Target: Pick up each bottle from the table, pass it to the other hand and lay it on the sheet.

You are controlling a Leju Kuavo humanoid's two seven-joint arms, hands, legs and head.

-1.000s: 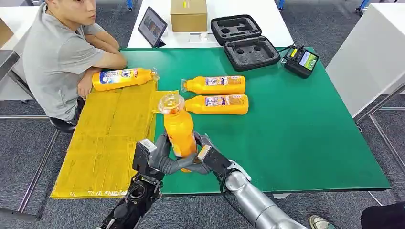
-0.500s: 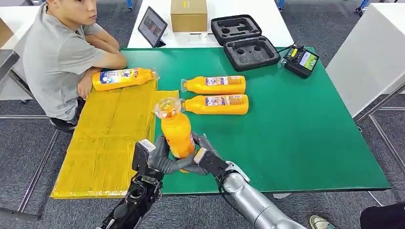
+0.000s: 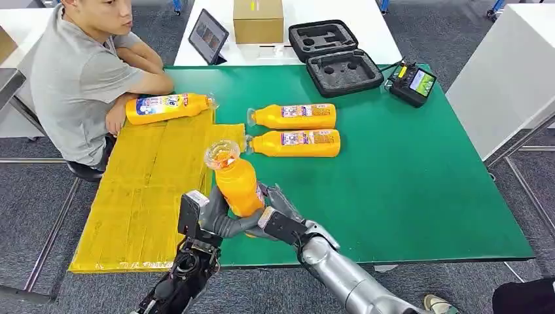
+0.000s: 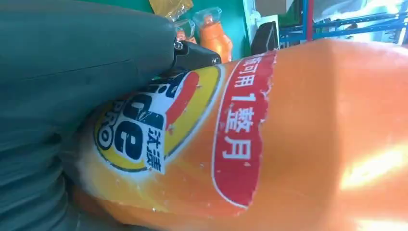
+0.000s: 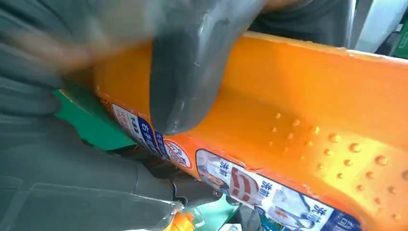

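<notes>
**Operator:** I have the held bottle (image 3: 237, 185) between both hands over the near edge of the counter (image 3: 419, 190); it is tilted, its clear cap leaning toward the yellow sheet (image 3: 147, 190) and away from me

**Colleague:** Which hand has it?

**Operator:** Both, as far as I can see; my left hand (image 3: 213, 212) wraps its lower body from the sheet side, and my right hand (image 3: 278, 212) closes on it from the other side; in the left wrist view the label of the held bottle (image 4: 250, 134) is pressed against the grey cover of the left hand (image 4: 72, 72); in the right wrist view the thick thumb of the right hand (image 5: 192, 62) lies across the orange body of the held bottle (image 5: 308, 110)

**Colleague:** And the other bottles?

**Operator:** Two lie side by side on the green counter, caps toward the sheet; the farther bottle (image 3: 293, 116) and the nearer bottle (image 3: 296, 142) are touching or almost so; a fourth bottle (image 3: 169, 108) lies at the far end of the sheet, just beside the forearm of a seated person (image 3: 85, 72)

**Colleague:** Anything else up there?

**Operator:** At the far end, an open black foam case (image 3: 335, 57) and a handheld controller (image 3: 411, 83); behind them a tablet (image 3: 208, 36) and a cardboard box (image 3: 259, 21) on a white table
</notes>
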